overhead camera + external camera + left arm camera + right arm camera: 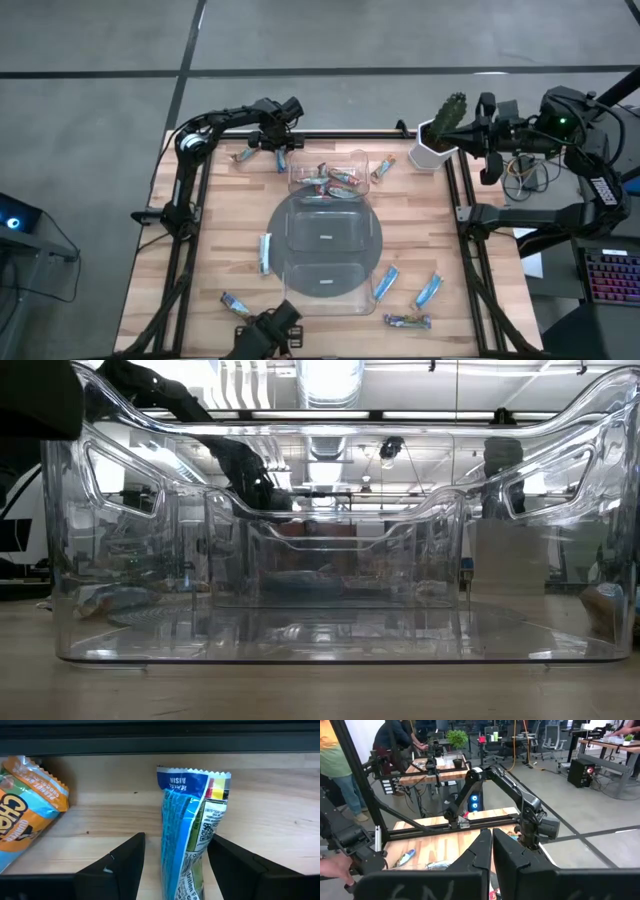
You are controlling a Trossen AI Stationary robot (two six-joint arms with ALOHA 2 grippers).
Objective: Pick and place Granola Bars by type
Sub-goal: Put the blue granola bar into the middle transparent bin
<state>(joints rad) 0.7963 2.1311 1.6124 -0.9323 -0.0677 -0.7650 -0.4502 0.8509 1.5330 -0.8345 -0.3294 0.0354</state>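
Straddling a blue-wrapped granola bar (187, 835) at the far left edge of the table (215, 230), my left gripper (175, 865) has its fingers apart, one on each side of the wrapper, neither pad visibly pressing it yet. I judge this is the line-up for a pinch across the bar's narrow width, the easiest way to lift something so slim and flat. An orange-and-blue bar (25, 810) lies just beside it, clear of my fingers. My right gripper (491, 857) waits with its fingers together, held high off the table's right side near the potted cactus (443, 128).

The clear compartment tray (372, 235) sits mid-table. Its far compartment holds a small heap of bars (330, 180), mixed in colour; the two nearer compartments look bare. More bars lie loose on the wood around the tray, several near its front right corner (410, 295).
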